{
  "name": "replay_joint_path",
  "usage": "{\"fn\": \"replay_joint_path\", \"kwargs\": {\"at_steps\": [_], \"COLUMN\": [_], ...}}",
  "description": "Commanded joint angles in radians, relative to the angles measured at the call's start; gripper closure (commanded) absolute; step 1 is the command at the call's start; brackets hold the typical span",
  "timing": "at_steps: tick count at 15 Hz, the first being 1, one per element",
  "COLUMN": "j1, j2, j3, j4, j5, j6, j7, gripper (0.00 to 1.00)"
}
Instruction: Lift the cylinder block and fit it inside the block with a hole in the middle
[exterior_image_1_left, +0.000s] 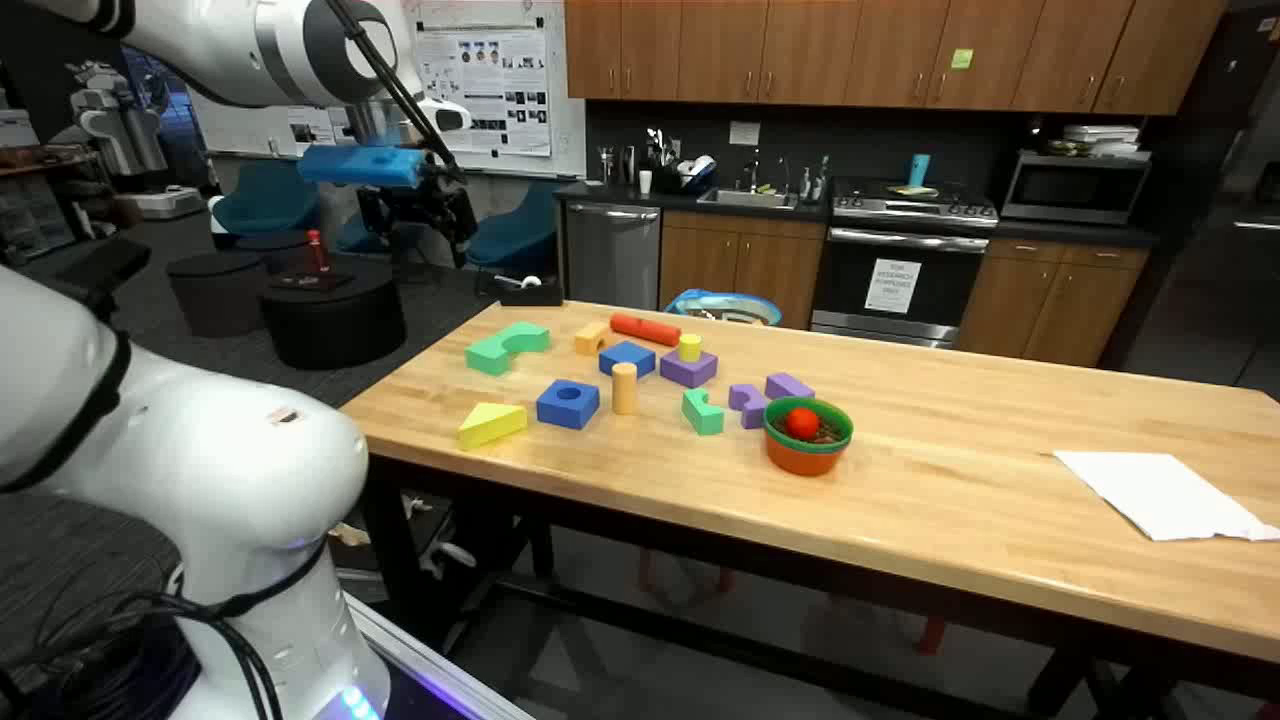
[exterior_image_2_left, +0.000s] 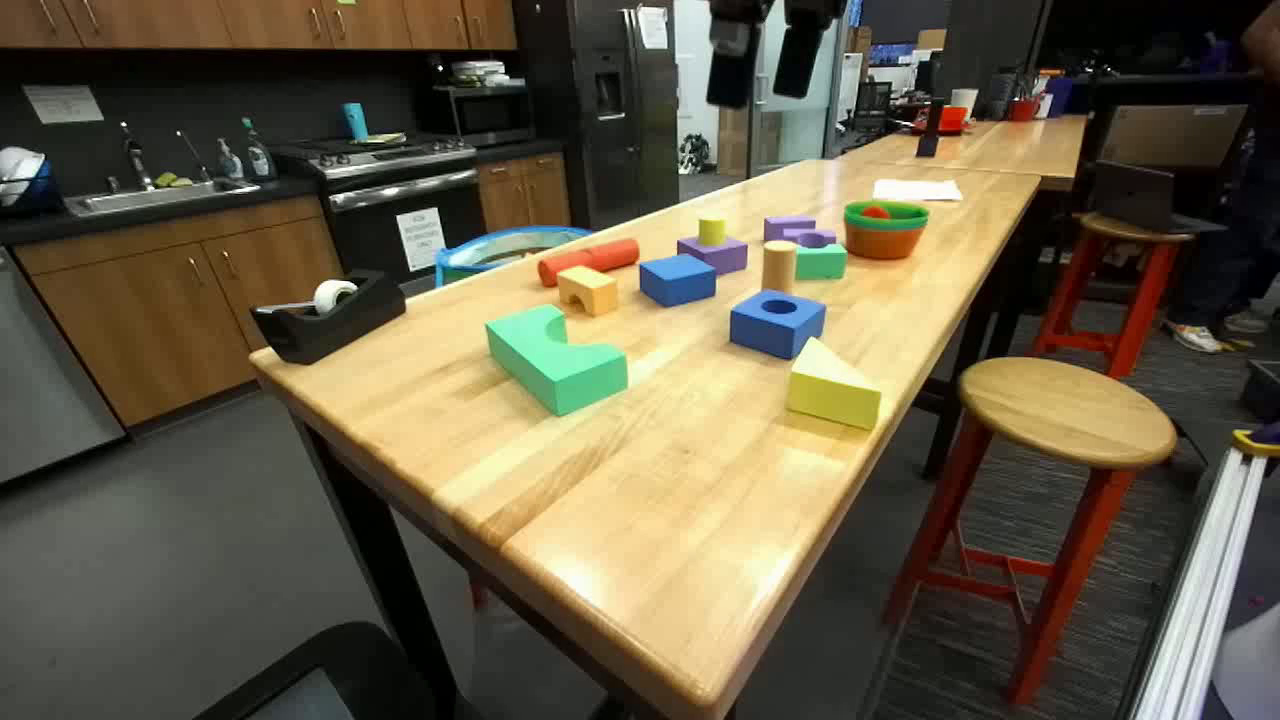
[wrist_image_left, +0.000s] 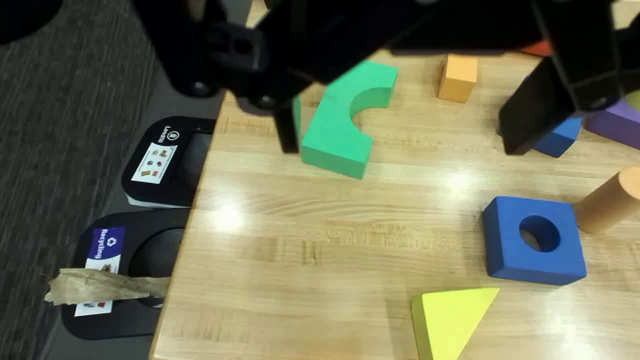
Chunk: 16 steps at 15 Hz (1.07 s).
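The cylinder block, tan-orange, stands upright on the table in both exterior views. It also shows at the right edge of the wrist view. The blue block with a hole in the middle lies flat beside it, hole facing up, with a narrow gap between them. The holed block also shows in an exterior view and in the wrist view. Its hole is empty. My gripper is open and empty, fingers wide apart. In an exterior view the gripper hangs high above the table.
A yellow wedge, green arch, solid blue block, orange arch and red bar lie nearby. A yellow cylinder sits on a purple block. Bowls and a tape dispenser stand farther out.
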<state>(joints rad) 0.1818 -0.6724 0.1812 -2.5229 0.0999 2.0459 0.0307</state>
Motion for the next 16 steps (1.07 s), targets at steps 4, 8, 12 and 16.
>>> {"fn": "replay_joint_path", "kwargs": {"at_steps": [4, 8, 12, 16], "j1": [0.005, 0.005, 0.028, 0.049], "j2": [0.001, 0.001, -0.003, 0.023], "j3": [-0.005, -0.005, -0.006, 0.042], "j4": [0.003, 0.003, -0.004, -0.010], "j5": [-0.004, -0.004, -0.001, -0.120], "j6": [-0.003, -0.003, 0.015, -0.007], "j7": [0.003, 0.003, -0.036, -0.124], "gripper": [0.00, 0.00, 0.00, 0.00]}}
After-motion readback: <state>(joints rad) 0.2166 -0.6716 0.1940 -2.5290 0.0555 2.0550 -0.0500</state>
